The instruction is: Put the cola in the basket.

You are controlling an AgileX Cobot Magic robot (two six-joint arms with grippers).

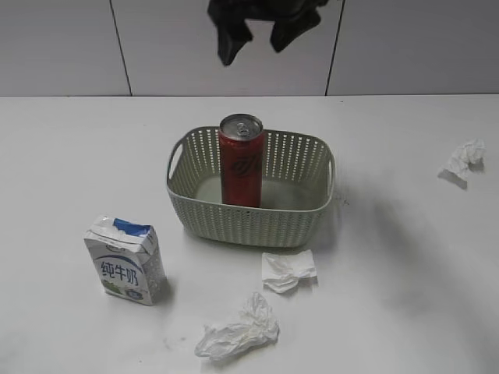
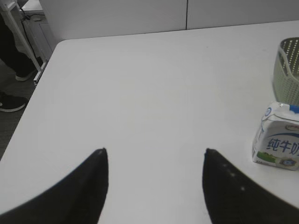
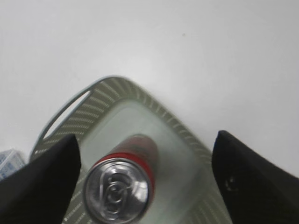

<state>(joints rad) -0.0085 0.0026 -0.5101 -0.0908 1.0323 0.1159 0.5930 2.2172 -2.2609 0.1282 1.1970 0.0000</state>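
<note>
The cola (image 1: 241, 160), a tall slim red can with a silver top, stands upright inside the pale green basket (image 1: 295, 222) and rises above its rim. In the right wrist view the cola (image 3: 119, 189) is below the camera, inside the basket (image 3: 70, 123). My right gripper (image 3: 145, 140) is open and empty, well above the can; in the exterior view it hangs at the top (image 1: 253, 43). My left gripper (image 2: 155, 150) is open and empty over bare table, left of the basket's corner (image 2: 286, 70).
A white-and-blue milk carton (image 1: 125, 259) stands front left of the basket, also in the left wrist view (image 2: 278, 135). Crumpled tissues lie in front of the basket (image 1: 288, 270), nearer the front edge (image 1: 238, 331) and at far right (image 1: 465, 158).
</note>
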